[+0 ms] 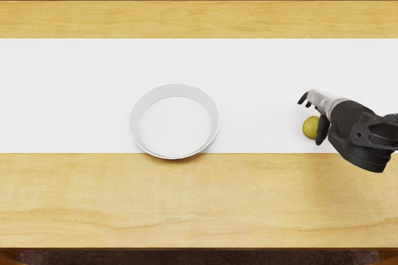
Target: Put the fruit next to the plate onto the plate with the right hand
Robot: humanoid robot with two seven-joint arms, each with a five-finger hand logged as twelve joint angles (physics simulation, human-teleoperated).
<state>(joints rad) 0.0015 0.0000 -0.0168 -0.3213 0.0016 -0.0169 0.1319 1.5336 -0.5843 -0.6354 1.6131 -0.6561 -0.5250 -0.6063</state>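
Nearest to me is the front strip of the wooden surface (186, 203). Behind it, on the white runner (81, 91), the white plate (135, 122) stands near the middle. The yellow fruit (309, 127) lies on the runner well apart from the plate, to the right in my view, and is not on it yet. It looks round, with no clear long axis. The right hand (322, 108) comes from the right edge and partly covers the fruit. Its fingers are still open, so it does not grasp it yet. I judge the carry must go leftward.
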